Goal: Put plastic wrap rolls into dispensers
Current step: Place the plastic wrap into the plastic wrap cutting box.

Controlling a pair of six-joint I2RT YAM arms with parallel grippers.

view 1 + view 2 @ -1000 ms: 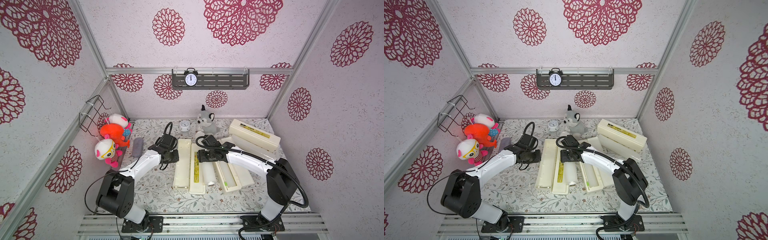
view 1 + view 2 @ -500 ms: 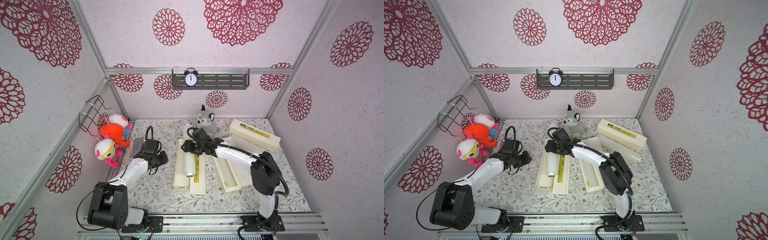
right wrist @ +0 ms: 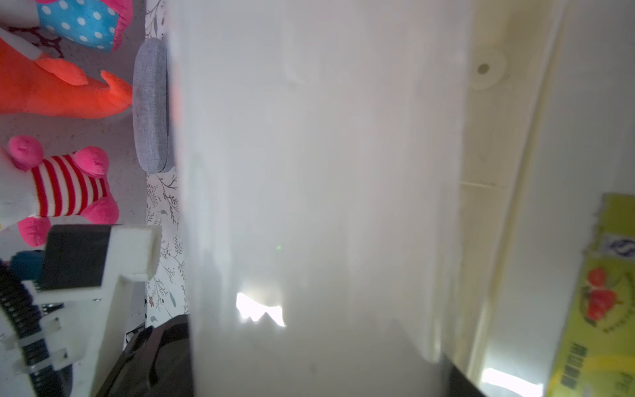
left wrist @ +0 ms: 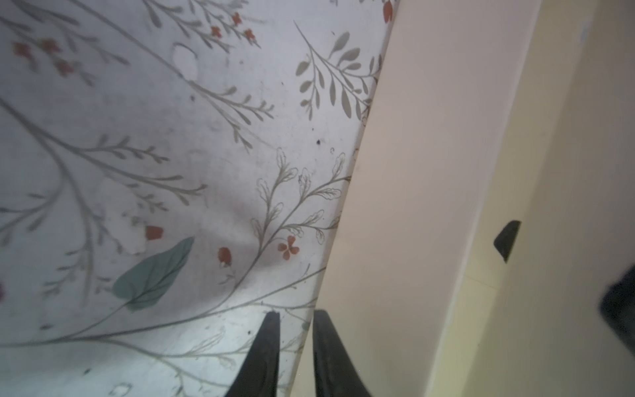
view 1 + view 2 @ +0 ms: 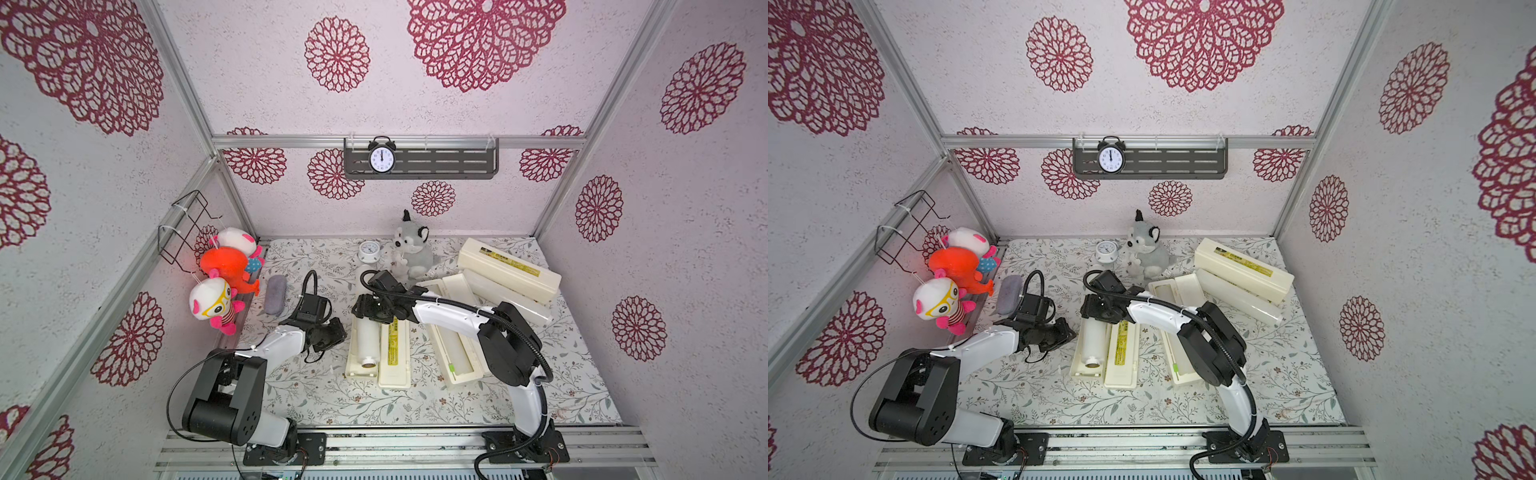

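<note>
One glossy white roll (image 5: 368,340), core showing, hangs over an open dispenser (image 5: 351,362), clasped by right gripper (image 5: 369,319); left gripper (image 4: 295,314) closed

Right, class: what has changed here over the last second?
The right gripper carried the roll leftward over the open dispenser, still gripping it. The left gripper pulled back toward its base and shut its jaws. Everything else stayed put.

"Where's the roll (image 5: 368,338) now?"

"I see it held over the open box (image 5: 357,371) near the middle of the table (image 5: 324,399), with my right gripper (image 5: 368,316) around its middle."

"And your left?"

"My left gripper (image 5: 340,332) sits just beside that box."
</note>
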